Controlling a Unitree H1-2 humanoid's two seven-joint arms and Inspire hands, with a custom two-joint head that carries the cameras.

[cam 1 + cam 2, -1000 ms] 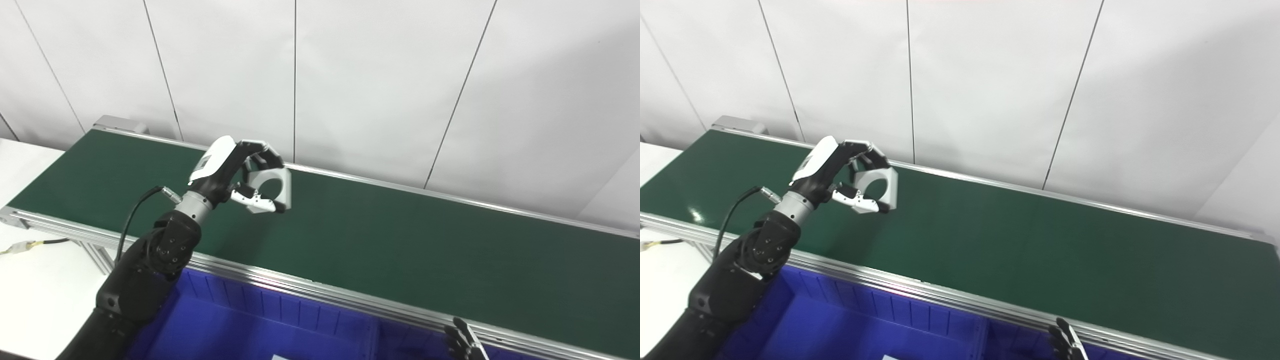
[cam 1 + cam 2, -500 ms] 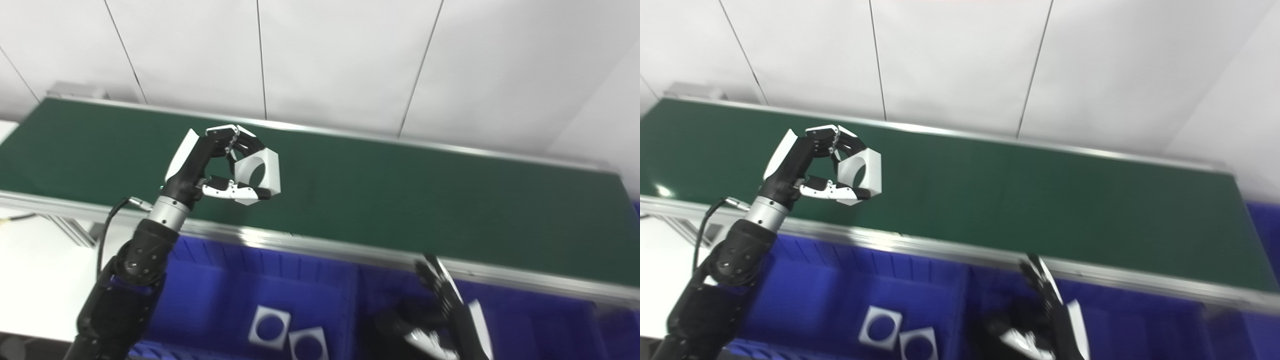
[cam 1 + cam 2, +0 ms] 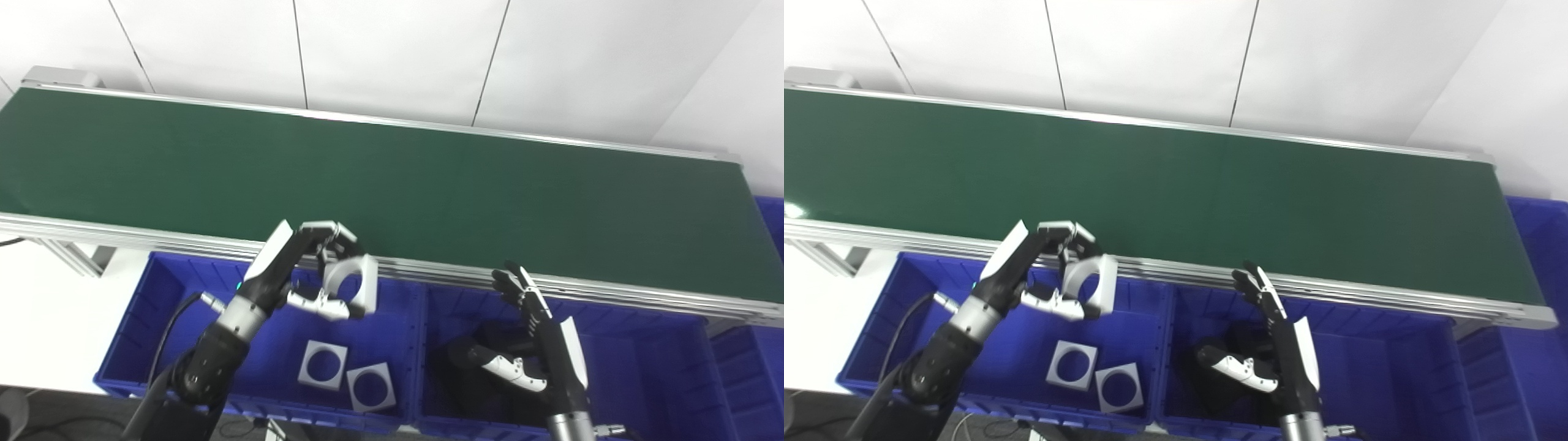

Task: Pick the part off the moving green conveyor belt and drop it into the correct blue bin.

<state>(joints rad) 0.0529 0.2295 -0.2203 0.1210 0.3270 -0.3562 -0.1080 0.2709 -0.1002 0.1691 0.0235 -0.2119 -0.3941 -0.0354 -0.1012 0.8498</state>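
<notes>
My left hand is shut on a white square part with a round hole, pinched between fingers and thumb. It hangs over the left blue bin, just in front of the conveyor's near rail. Two like white square parts lie on that bin's floor. The green belt carries nothing in view. My right hand is open, fingers spread upward, over the middle blue bin, which holds dark parts.
The conveyor's aluminium near rail runs between belt and bins. A third blue bin shows at the right edge. A white wall stands behind the belt, and white table surface lies left of the bins.
The camera has tilted down and shifted. My left hand has carried the white part from above the belt back over the near rail to above the left bin. The right hand rose slightly.
</notes>
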